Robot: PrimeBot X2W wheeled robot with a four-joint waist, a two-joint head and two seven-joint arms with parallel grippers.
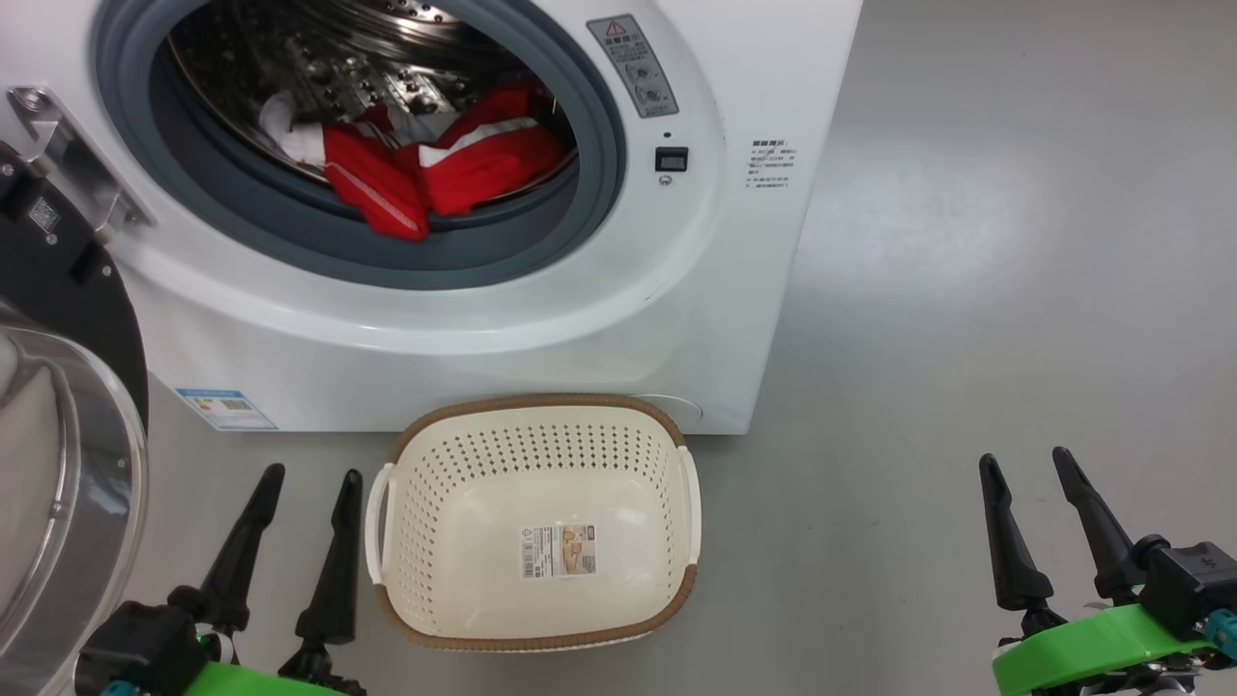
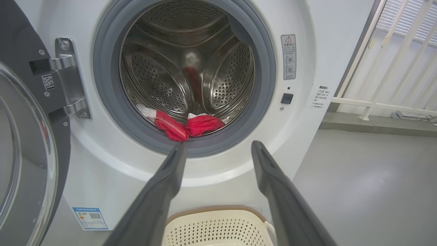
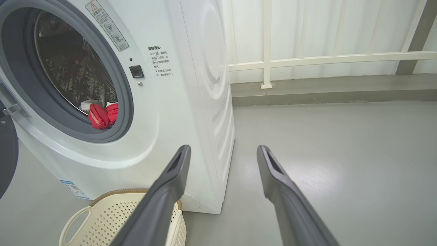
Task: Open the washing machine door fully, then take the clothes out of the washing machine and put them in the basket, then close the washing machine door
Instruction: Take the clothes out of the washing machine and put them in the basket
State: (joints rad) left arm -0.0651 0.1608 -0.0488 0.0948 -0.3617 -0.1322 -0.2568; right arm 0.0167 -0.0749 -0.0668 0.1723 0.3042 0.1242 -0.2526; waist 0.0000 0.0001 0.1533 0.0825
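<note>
The white washing machine (image 1: 599, 319) stands with its door (image 1: 58, 454) swung wide open to the left, glass bowl facing out. Red clothes (image 1: 435, 169) with white trim lie at the front of the steel drum, one draped over the grey rubber ring. The cream basket (image 1: 536, 527) sits empty on the floor right below the opening. My left gripper (image 1: 309, 474) hangs open just left of the basket, and in the left wrist view (image 2: 218, 148) it points at the clothes (image 2: 186, 124). Well right of the basket, over bare floor, is my open right gripper (image 1: 1024, 459).
The open door (image 2: 24, 153) and its metal hinge (image 2: 68, 78) stand close on the left. A white railing (image 3: 327, 58) and a low kerb run along the wall behind and to the right of the machine. Grey floor (image 1: 966, 290) spreads to the right.
</note>
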